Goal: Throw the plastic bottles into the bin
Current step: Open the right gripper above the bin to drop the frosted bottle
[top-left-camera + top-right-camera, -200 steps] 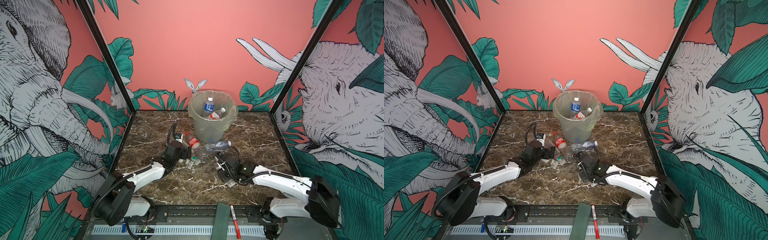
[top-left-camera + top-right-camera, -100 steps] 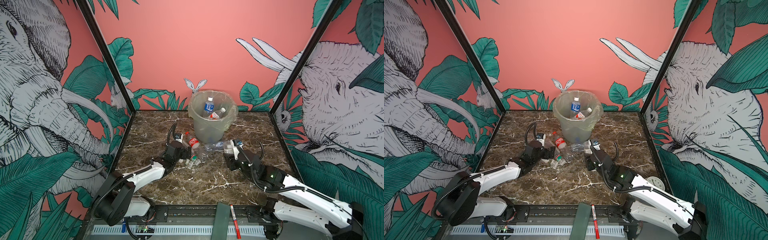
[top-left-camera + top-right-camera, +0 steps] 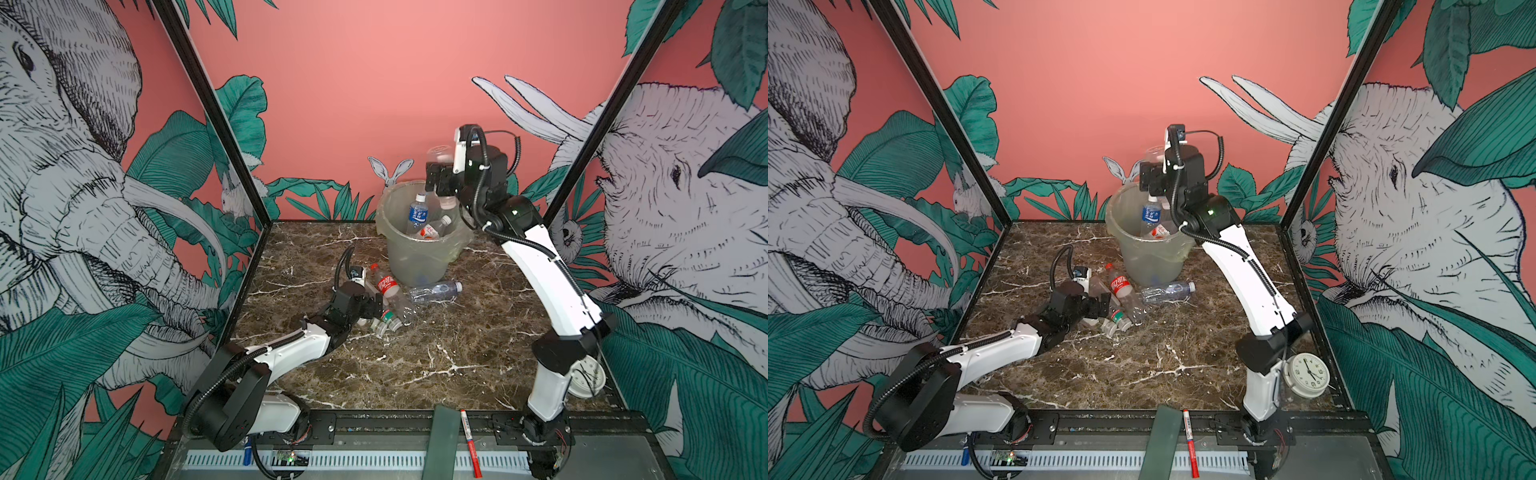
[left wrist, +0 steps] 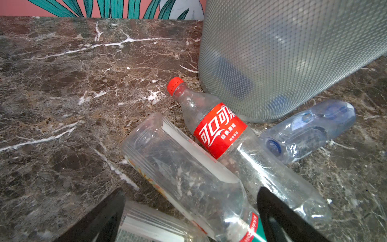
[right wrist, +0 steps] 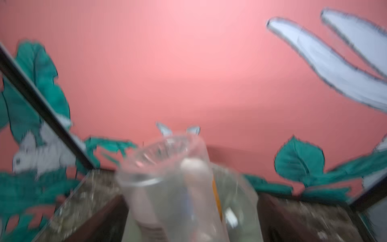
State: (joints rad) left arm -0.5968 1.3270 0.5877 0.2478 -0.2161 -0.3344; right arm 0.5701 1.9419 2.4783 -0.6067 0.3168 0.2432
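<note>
A clear, blurred bottle [image 5: 163, 167] sits base-up between the right gripper's [image 5: 191, 198] spread jaws over the bin [image 3: 415, 257] at twelve o'clock on the brown marble table [image 3: 415, 365], pink mural walls [image 3: 353, 83] around; left gripper [image 4: 188, 192] spread too.

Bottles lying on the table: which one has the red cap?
The cola bottle with the red label, on its side, cap near the base of the bin. The blue-tinted bottle beside it and the clear bottle show none.

Left claw [image 4: 190, 189] low, right claw [image 5: 190, 196] high, both open.
</note>
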